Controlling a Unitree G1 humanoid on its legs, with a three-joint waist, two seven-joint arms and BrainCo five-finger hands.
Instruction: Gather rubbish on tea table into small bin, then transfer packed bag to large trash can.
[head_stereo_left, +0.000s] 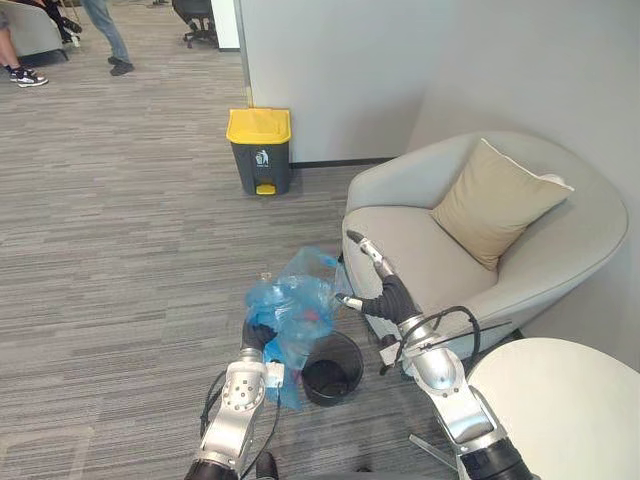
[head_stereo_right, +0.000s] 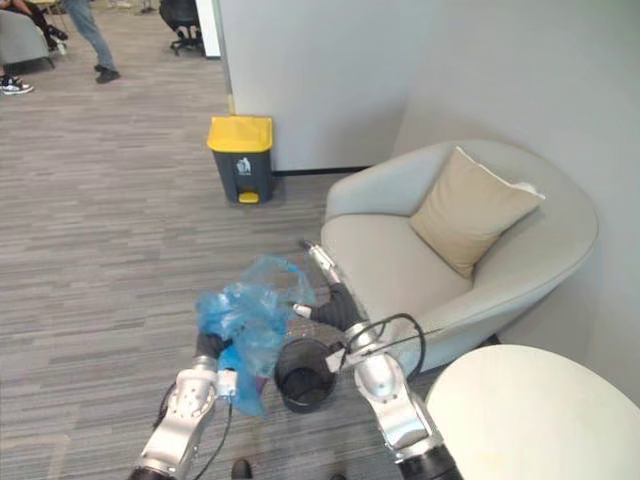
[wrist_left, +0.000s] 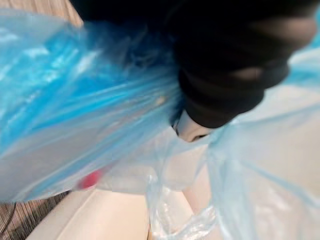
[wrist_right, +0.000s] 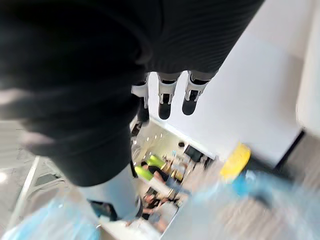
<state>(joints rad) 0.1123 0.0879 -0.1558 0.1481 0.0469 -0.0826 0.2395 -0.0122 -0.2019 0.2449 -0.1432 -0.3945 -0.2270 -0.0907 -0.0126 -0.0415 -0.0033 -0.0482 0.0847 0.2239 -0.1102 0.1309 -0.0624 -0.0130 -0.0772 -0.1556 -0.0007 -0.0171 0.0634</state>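
Note:
A crumpled blue plastic bag (head_stereo_left: 290, 305) hangs above the carpet beside the small black bin (head_stereo_left: 332, 368), with something red showing through it (wrist_left: 90, 179). My left hand (head_stereo_left: 258, 335) reaches up into the bag's folds, which wrap round its dark cover (wrist_left: 225, 75). My right hand (head_stereo_left: 375, 265) is open beside the bag's right edge, its fingers (wrist_right: 165, 97) straight and pointing up and away. The large grey trash can with a yellow lid (head_stereo_left: 260, 150) stands by the wall further off.
A grey armchair (head_stereo_left: 420, 260) with a tan cushion (head_stereo_left: 495, 200) stands close on the right. The round white tea table (head_stereo_left: 570, 410) is at the lower right. A wall corner rises behind the trash can. People's legs (head_stereo_left: 105, 35) show far off.

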